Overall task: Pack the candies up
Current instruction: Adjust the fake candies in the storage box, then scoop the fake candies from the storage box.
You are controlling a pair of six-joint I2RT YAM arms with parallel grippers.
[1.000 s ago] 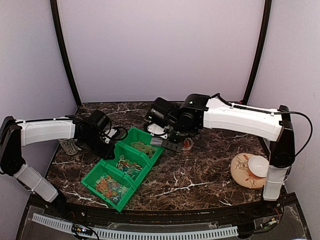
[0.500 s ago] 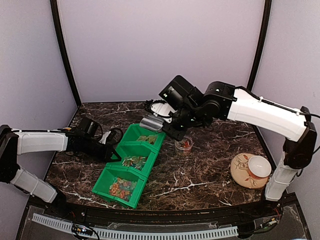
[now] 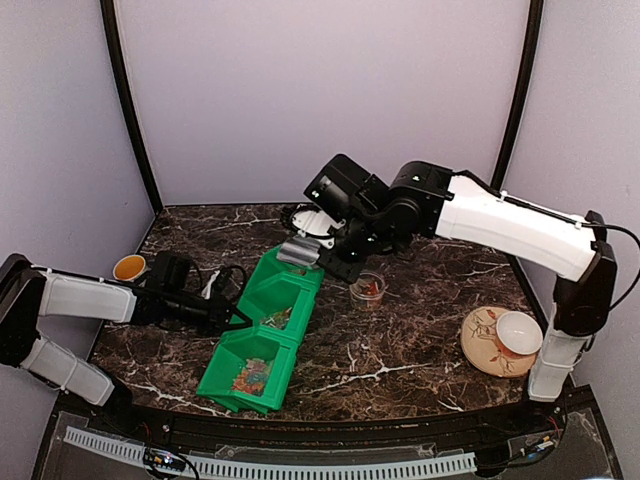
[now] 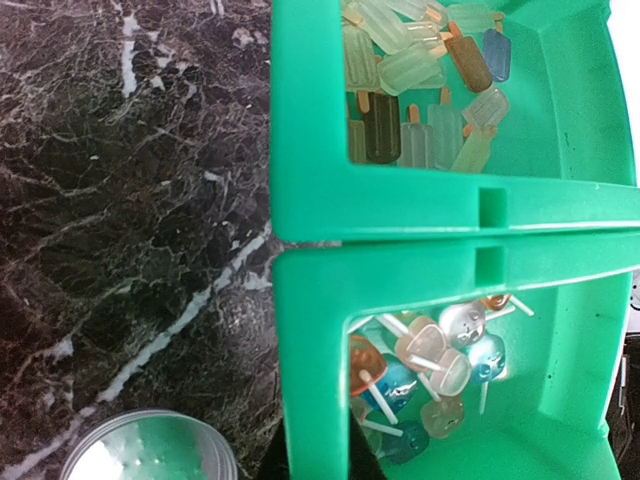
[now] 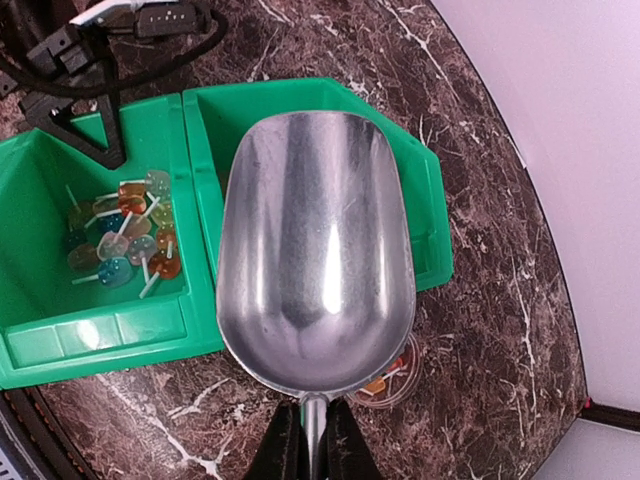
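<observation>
Three joined green bins (image 3: 262, 335) lie on the marble table. Lollipop candies (image 4: 440, 360) fill one bin and popsicle-shaped candies (image 4: 420, 90) the bin beside it. My left gripper (image 3: 236, 319) is shut on the bins' left wall, one finger on each side of it (image 4: 315, 462). My right gripper (image 3: 335, 262) is shut on the handle of an empty metal scoop (image 5: 315, 250), held above the far bin (image 5: 420, 215). Its fingers (image 5: 285, 450) clamp the handle. A clear cup (image 3: 367, 288) with a few candies stands right of the bins and partly under the scoop (image 5: 388, 378).
An orange cup (image 3: 128, 267) stands at the far left. A patterned plate (image 3: 482, 345) with a white bowl (image 3: 518, 331) sits at the right. A clear round container (image 4: 150, 450) stands on the table left of the bins. Cables lie behind the left arm.
The row of bins has swung, held by my left gripper. My right arm rose with the scoop, then came back a little over the far bin.
</observation>
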